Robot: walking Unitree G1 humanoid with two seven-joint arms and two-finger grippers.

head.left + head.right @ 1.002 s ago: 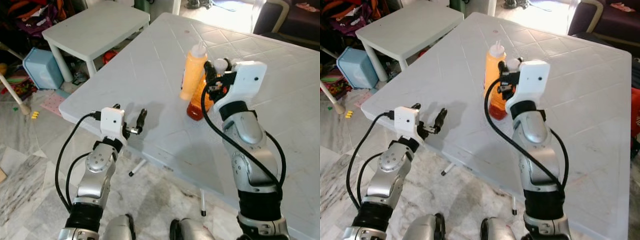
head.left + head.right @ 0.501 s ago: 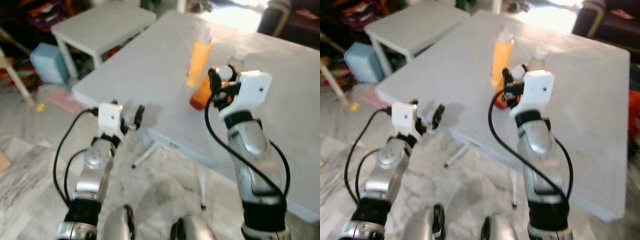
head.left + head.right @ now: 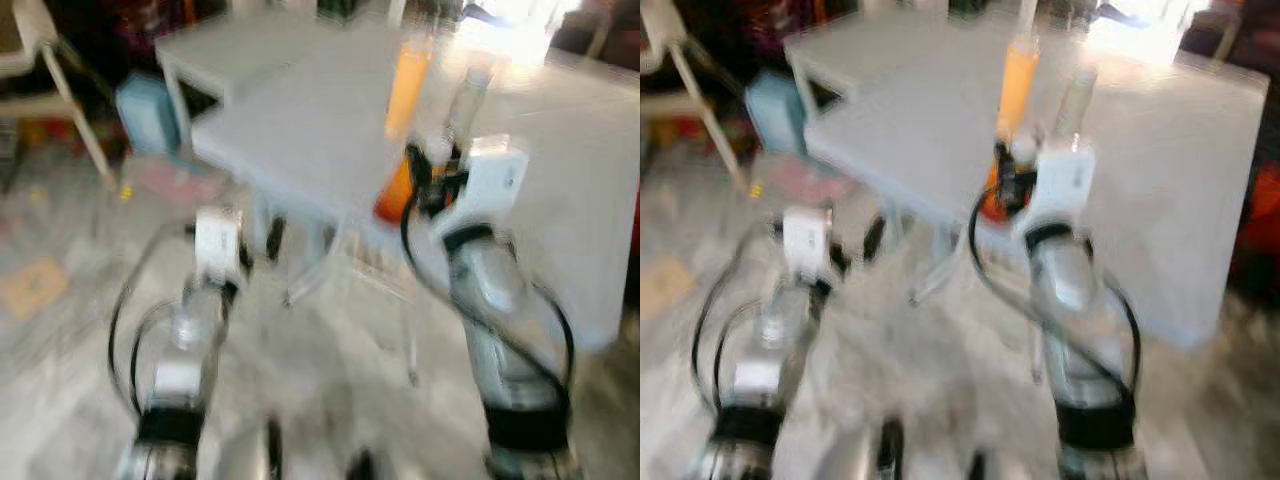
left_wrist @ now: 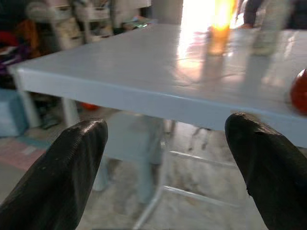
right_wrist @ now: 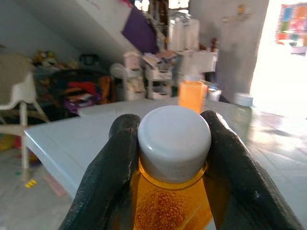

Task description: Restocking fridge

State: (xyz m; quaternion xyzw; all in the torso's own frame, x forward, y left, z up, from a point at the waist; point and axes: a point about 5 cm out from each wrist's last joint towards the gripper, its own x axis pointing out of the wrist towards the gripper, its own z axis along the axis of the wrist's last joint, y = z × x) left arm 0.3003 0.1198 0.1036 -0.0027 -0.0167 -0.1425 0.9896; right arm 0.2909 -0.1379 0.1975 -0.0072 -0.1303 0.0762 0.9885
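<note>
On the table (image 3: 300, 130), two bottles; right pincer (image 5: 172, 143) grips a third bottle (image 5: 173, 191).

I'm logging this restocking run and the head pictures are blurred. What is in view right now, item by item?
Orange bottle: one, white cap, held over the table edge.
Squeeze bottle: one, yellow-orange, standing on the table.
Clear bottle: one, pale, beside the squeeze bottle.
Table: one, large, white.
Small table: one, white, beyond the large one.
Bin: one, light blue, on the floor.
Right gripper: jaws closed on the orange bottle's neck.
Left gripper: jaws open, in front of the table edge.
</note>
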